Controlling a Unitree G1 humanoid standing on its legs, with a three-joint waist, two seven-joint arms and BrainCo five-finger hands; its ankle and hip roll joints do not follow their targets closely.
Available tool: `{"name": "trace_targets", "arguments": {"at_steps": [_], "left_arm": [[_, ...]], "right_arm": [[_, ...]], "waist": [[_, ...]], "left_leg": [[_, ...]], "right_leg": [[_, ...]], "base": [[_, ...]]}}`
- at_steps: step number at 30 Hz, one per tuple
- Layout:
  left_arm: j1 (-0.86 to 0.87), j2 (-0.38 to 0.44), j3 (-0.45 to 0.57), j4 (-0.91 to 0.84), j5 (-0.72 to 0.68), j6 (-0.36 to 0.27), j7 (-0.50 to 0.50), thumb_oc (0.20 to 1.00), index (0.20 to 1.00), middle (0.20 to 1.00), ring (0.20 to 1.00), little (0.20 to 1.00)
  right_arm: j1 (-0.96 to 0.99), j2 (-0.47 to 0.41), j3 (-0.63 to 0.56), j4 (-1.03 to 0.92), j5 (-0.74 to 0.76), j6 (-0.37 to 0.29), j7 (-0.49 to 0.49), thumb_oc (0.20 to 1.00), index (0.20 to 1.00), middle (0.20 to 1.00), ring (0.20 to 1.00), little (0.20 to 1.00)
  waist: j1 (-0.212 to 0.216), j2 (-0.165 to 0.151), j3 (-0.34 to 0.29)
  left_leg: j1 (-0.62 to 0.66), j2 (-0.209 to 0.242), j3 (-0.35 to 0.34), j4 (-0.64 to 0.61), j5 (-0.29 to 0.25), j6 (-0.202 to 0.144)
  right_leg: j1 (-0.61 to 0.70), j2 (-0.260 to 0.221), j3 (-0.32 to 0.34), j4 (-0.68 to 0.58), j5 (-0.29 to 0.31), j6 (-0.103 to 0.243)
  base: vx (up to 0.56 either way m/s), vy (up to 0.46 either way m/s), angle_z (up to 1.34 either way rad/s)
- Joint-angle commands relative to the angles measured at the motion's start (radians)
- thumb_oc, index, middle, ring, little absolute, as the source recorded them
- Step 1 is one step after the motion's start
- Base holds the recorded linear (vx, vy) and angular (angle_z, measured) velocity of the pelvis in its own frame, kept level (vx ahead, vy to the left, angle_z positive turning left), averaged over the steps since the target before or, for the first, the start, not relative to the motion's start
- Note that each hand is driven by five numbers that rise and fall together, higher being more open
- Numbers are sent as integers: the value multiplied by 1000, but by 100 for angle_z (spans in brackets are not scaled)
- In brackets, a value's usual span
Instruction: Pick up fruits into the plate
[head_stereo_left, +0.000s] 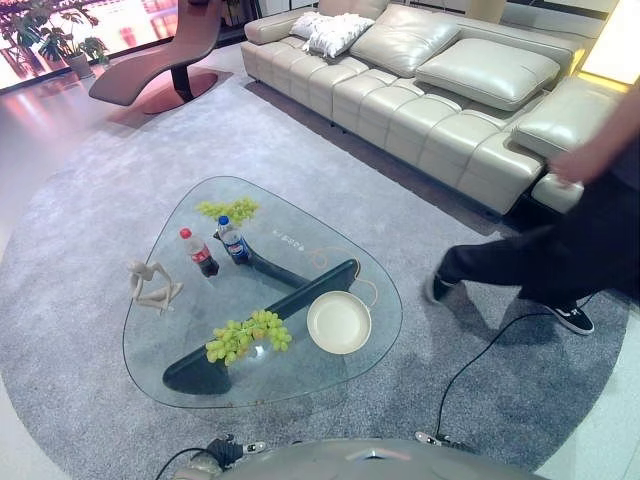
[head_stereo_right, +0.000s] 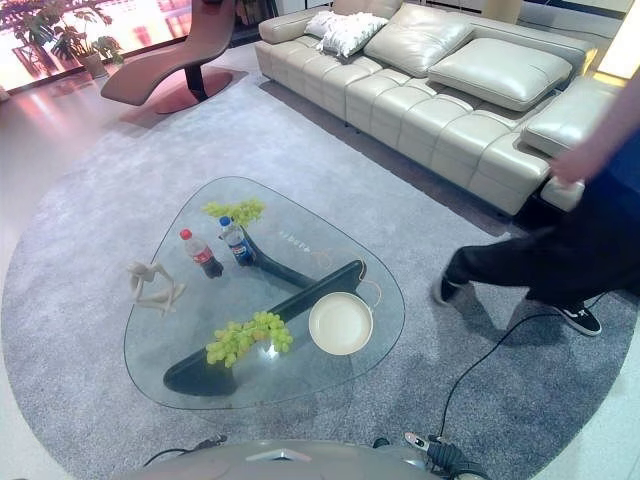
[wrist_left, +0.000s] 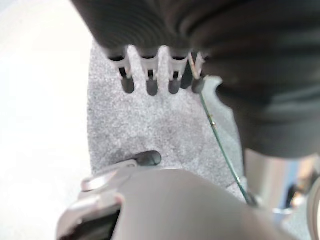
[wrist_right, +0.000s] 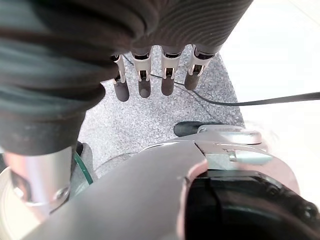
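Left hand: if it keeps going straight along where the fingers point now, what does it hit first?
Probably the grey carpet. The left hand hangs with straight fingers aimed down at it, holding nothing. The glass table's edge runs beside that line, seemingly just off it, though depth is unclear.

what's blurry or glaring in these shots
Left eye view: the person walking at the right is motion-blurred, while the grapes and plate on the glass table are sharp. Left wrist view: the floor beside the rug is washed out bright. Right wrist view: the same glare beyond the right hand.
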Motion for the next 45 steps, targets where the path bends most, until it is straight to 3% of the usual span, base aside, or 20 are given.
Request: {"name": "trace_targets", "arguments": {"at_steps": [1,10,18,21,27,31,37,40,45], "left_arm": [[-64,14,-31,61,87,8,49,1000,1000,1000,1000,1000],[-80,24,-51,46,87,-20,69,1000,1000,1000,1000,1000],[-132,26,-83,9,81,-99,145,1000,1000,1000,1000,1000],[-178,40,-112,-24,131,-166,237,1000,1000,1000,1000,1000],[-308,83,-152,-66,180,-211,386,1000,1000,1000,1000,1000],[-439,117,-210,-85,179,-166,497,1000,1000,1000,1000,1000],[-661,287,-222,-168,188,-14,559,1000,1000,1000,1000,1000],[-727,319,-218,-176,210,57,615,1000,1000,1000,1000,1000],[-796,347,-214,-156,268,159,664,1000,1000,1000,1000,1000]], "right_arm": [[-78,18,54,13,-9,-4,0,1000,1000,1000,1000,1000],[-86,3,67,7,-17,2,6,1000,1000,1000,1000,1000],[-123,-23,94,-13,-5,-6,3,1000,1000,1000,1000,1000],[-167,-48,107,-26,21,-18,11,1000,1000,1000,1000,1000],[-253,-77,149,-38,74,-62,36,1000,1000,1000,1000,1000],[-319,-89,191,-57,106,-80,36,1000,1000,1000,1000,1000],[-401,-104,220,-156,171,-46,-5,1000,1000,1000,1000,1000],[-426,-107,223,-177,189,-46,-16,1000,1000,1000,1000,1000],[-431,-105,222,-192,211,-66,-26,1000,1000,1000,1000,1000]], "waist": [[6,-18,42],[3,-12,59],[2,1,101],[1,10,149],[0,5,237],[-16,2,304],[-31,7,398],[-35,4,430],[-42,1,430]], "left_leg": [[32,-42,-18,7,-136,51],[16,-43,-21,9,-131,50],[-48,-42,-32,22,-112,45],[-96,-43,-42,36,-97,45],[-204,-39,-43,87,-81,43],[-284,-38,-51,128,-65,41],[-390,-48,-59,156,-40,39],[-446,-51,-60,177,-25,35],[-534,-53,-58,208,-15,31]], "right_leg": [[-3,-32,37,71,-51,61],[-21,-31,39,73,-49,60],[-93,-28,42,94,-45,55],[-148,-23,45,120,-44,46],[-255,-11,51,170,-39,34],[-344,5,65,219,-34,27],[-473,21,80,274,-23,27],[-531,26,79,307,-20,28],[-627,30,79,355,-24,25]], "base": [[0,0,0],[7,0,0],[-32,15,-1],[-88,34,-8],[-123,0,-3],[-124,26,-16],[-131,2,-7],[-97,-5,-7],[-47,-17,-10]]}}
